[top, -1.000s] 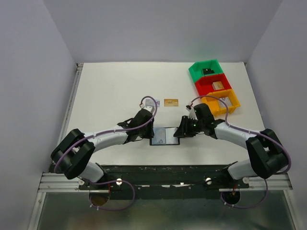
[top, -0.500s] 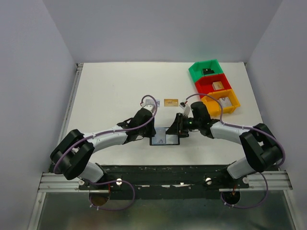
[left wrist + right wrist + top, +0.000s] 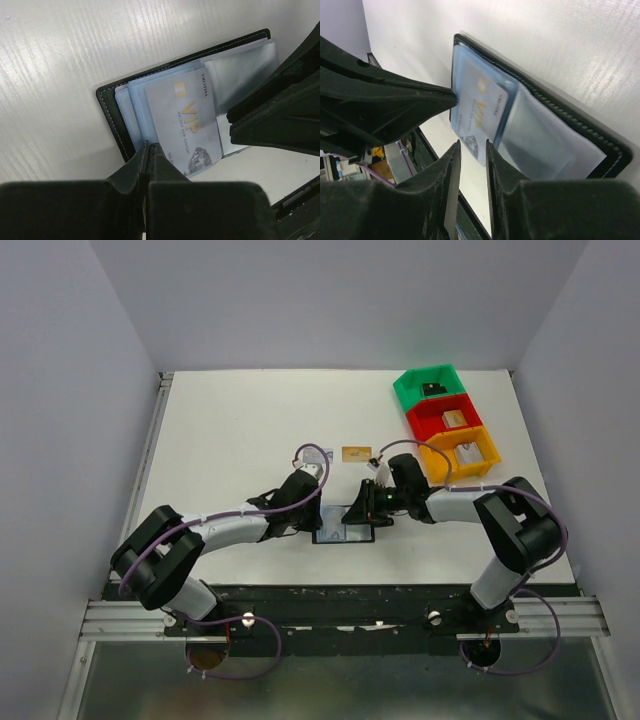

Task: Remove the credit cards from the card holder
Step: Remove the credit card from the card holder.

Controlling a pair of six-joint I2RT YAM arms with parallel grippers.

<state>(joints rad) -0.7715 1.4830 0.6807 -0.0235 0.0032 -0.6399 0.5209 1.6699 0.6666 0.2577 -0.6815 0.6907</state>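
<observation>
The black card holder [image 3: 338,531] lies open near the table's front edge, blue-grey pockets up. In the left wrist view a silver "VIP" credit card [image 3: 185,120] lies flat in a pocket of the holder [image 3: 111,109]. My left gripper [image 3: 150,145] is shut, its tips pressing on the holder's near edge beside that card. My right gripper [image 3: 472,145] is narrowly open, its tips just over the silver card's [image 3: 477,107] corner, with nothing gripped. A gold-orange card [image 3: 356,454] lies on the table behind the holder. A pale blue-white card lies beside it.
Green [image 3: 404,392], red [image 3: 417,422] and orange [image 3: 487,450] bins stand in a row at the back right, each with small items. The two grippers [image 3: 310,512] [image 3: 366,508] sit close together over the holder. Walls enclose the white table.
My right gripper has moved left and down over the holder's right half, onto the silver card. The left gripper has stayed on the holder's left edge.
</observation>
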